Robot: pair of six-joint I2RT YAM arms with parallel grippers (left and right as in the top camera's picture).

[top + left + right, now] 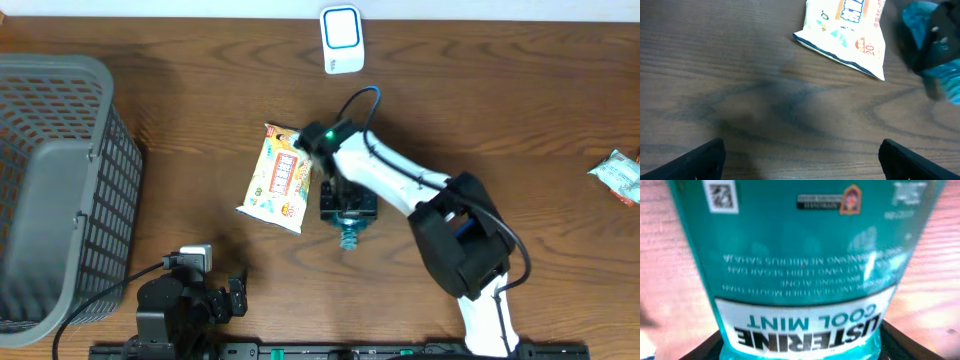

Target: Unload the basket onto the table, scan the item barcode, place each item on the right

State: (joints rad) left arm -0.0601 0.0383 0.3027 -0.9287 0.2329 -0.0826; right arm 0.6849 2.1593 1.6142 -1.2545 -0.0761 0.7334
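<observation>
Centring is what we are minding: the right claw (pixel 347 218) is clamped on the Listerine bottle (pixel 800 255), while the left claw (pixel 800 160) is gaping idle.

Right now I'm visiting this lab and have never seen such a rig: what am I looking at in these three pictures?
Two robot arms work at a table. One picture looks down from above; the other two come from cameras on each wrist. On it: a grey basket, a snack packet, a white device, perhaps the scanner, and a small packet. The left gripper is open, empty. The right gripper grips a Listerine mouthwash bottle.
</observation>
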